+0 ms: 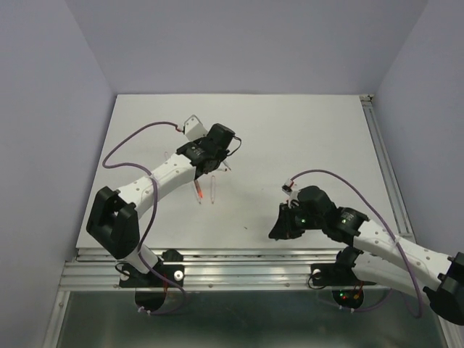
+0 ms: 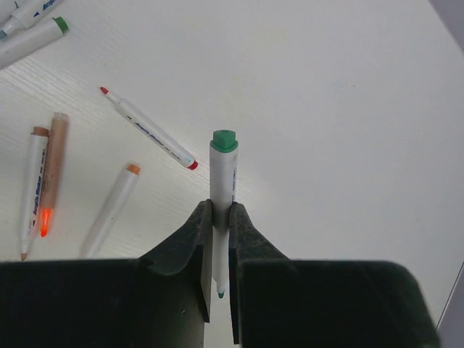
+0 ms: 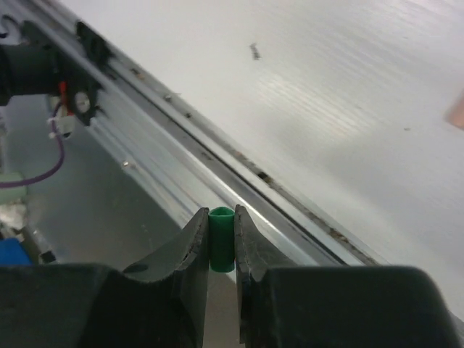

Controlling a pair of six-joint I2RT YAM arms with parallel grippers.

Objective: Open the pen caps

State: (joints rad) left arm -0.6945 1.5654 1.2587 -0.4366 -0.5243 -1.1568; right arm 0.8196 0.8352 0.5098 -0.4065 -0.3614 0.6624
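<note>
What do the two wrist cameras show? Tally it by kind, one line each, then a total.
Loose pens lying whole: 4
Loose pens cut off at the corner: 2, maybe more hidden
Held green pen, in the left gripper: 1
Held green cap, in the right gripper: 1
Total: 8

Left gripper [image 2: 220, 212] is clamped on a white pen [image 2: 223, 170], green end sticking out past the fingers, maybe a plug rather than a cap. A red-tipped pen [image 2: 148, 130] lies nearby on the table [image 2: 326, 109].
</note>
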